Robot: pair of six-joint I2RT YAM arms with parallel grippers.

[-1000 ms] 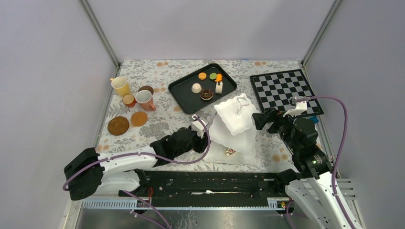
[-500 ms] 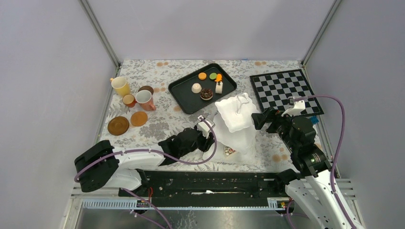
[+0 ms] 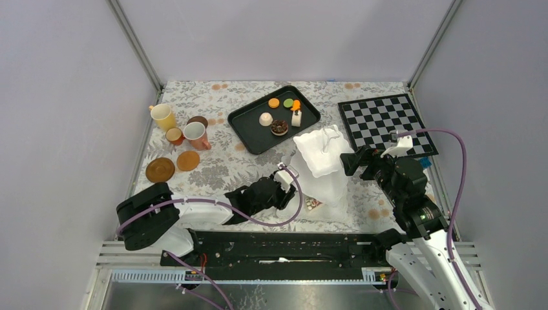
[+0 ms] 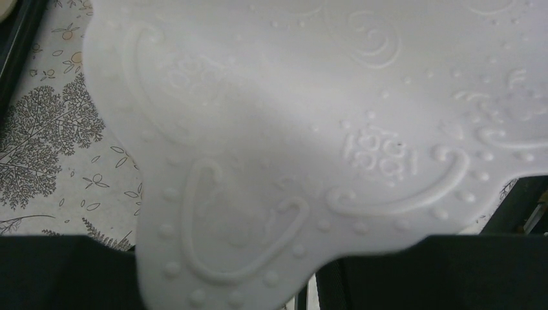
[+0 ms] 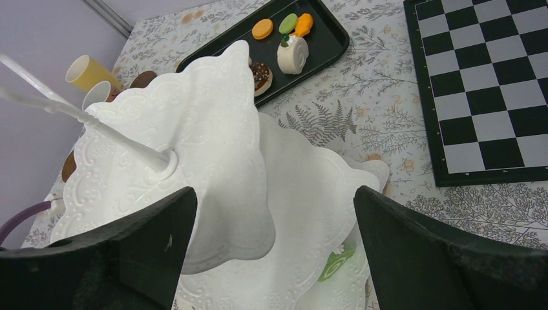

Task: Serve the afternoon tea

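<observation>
Stand: white three-tier stand [image 3: 320, 173], leaning, between the two grippers; at least two small pieces of food lie on its bottom tier.
Left gripper: the left gripper [image 3: 284, 188] sits low against the stand's near-left edge, and a tier rim fills its camera. I cannot tell whether it pinches that rim.
Right gripper: the right gripper [image 5: 274, 197] has its fingers spread wide, with the top tier just ahead of them; it holds nothing.
Handling: probably light, stiff, smooth plastic; top-heavy, tips easily.
Hold: best by the thin handle [image 5: 39, 84] above the top tier, or a flat pinch on a rim.
Waiting: cakes [image 3: 279, 126] on the tray [image 3: 249, 129] beyond both grippers; cups [image 3: 194, 134] and saucers [image 3: 160, 170] well left of the left gripper.
</observation>
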